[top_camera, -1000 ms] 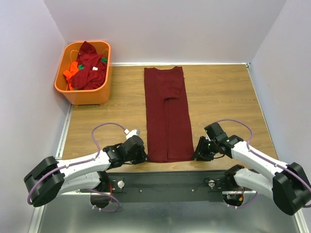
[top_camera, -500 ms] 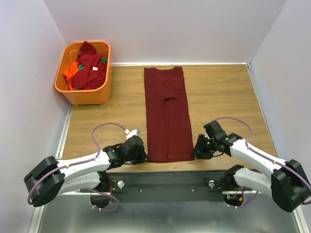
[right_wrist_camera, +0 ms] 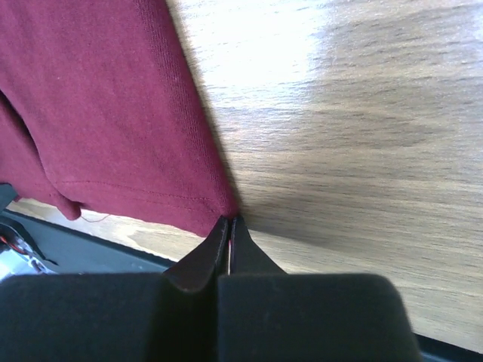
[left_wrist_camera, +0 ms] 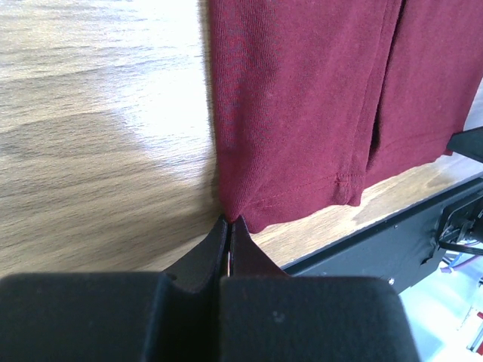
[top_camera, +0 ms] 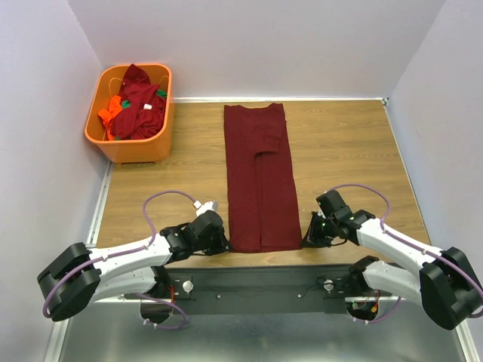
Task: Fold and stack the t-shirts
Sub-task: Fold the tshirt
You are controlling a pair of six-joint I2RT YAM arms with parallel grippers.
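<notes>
While one maroon shirt (top_camera: 260, 181) is lying flat on the wooden table (top_camera: 347, 151) as a long narrow strip, its length is running straight away from the arms, collar end farthest. The left gripper (left_wrist_camera: 229, 220) is sitting at the shirt's near left corner and the right gripper (right_wrist_camera: 229, 219) at its near right corner, each equally close. Both are showing fingers pressed narrow, seemingly pinching the hem corner. The next fold is likely calling for carrying that near hem along the shirt's length. Far left of the shirt, one orange basket (top_camera: 139, 149) is holding more shirts (top_camera: 137, 102), maroon, orange and green, too tangled to count.
</notes>
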